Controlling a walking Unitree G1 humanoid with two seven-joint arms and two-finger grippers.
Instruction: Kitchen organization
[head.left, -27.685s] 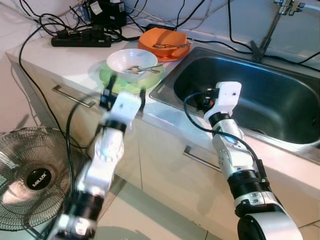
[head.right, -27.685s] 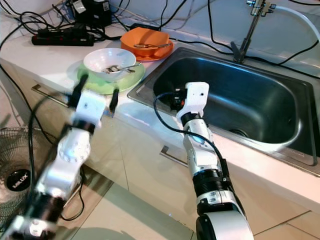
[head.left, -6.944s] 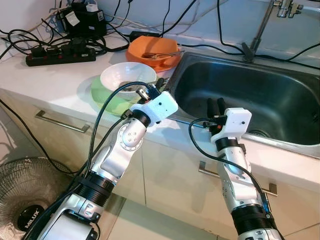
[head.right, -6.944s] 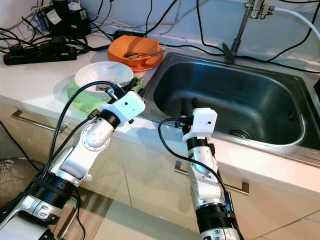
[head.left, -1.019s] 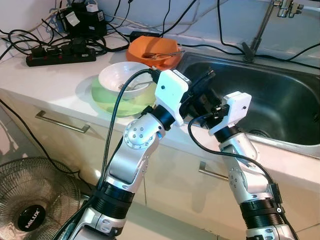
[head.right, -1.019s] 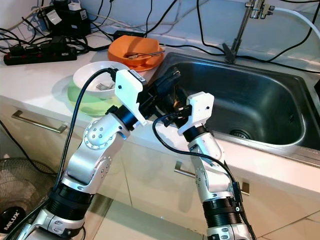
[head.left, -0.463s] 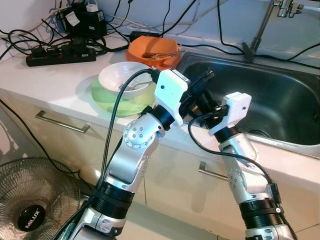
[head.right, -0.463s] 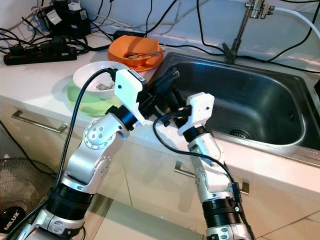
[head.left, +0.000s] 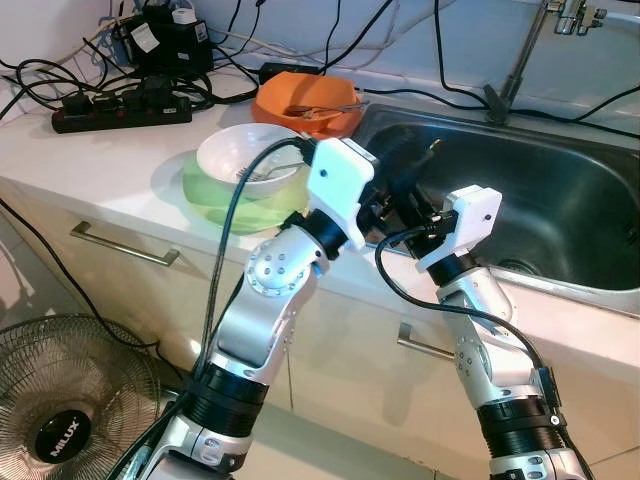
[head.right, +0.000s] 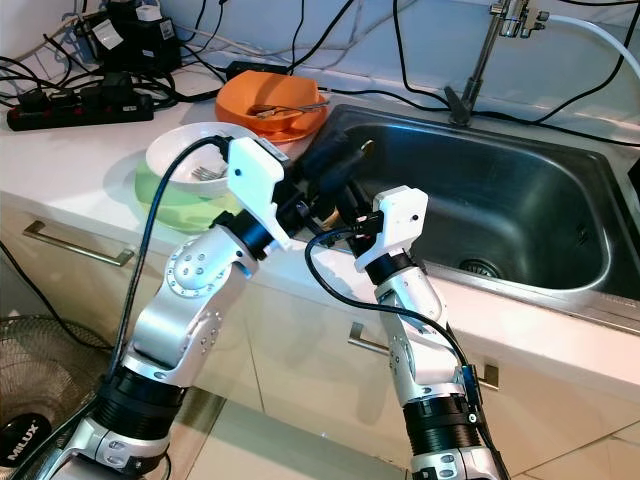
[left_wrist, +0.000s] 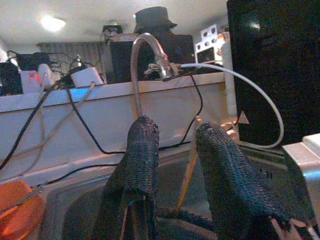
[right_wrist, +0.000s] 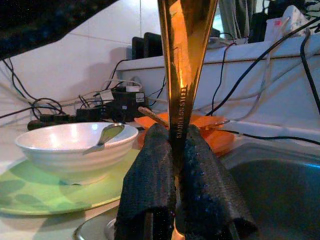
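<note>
Over the near left rim of the steel sink (head.left: 560, 190), both grippers meet. My right gripper (right_wrist: 172, 132) is shut on a copper-coloured utensil (right_wrist: 185, 45), which stands upright from its fingers. My left gripper (left_wrist: 175, 130) is open, its two fingers set apart on either side of the utensil's thin handle (left_wrist: 192, 150). The utensil's tip (head.right: 366, 148) pokes up above the left fingers. On the counter behind the left arm sits a white bowl (head.left: 250, 160) with cutlery in it, on a green plate (head.left: 210, 195). Further back is an orange bowl (head.left: 305, 100) holding more cutlery.
A faucet (head.left: 520, 60) stands at the sink's back edge. A power strip (head.left: 120, 110) and tangled cables lie at the counter's back left. Drawer handles (head.left: 125, 245) front the cabinet below. A floor fan (head.left: 70, 400) stands at lower left.
The left gripper has moved up and across to the handover spot, and the utensil's tip now shows above its fingers. The right gripper keeps its hold.
</note>
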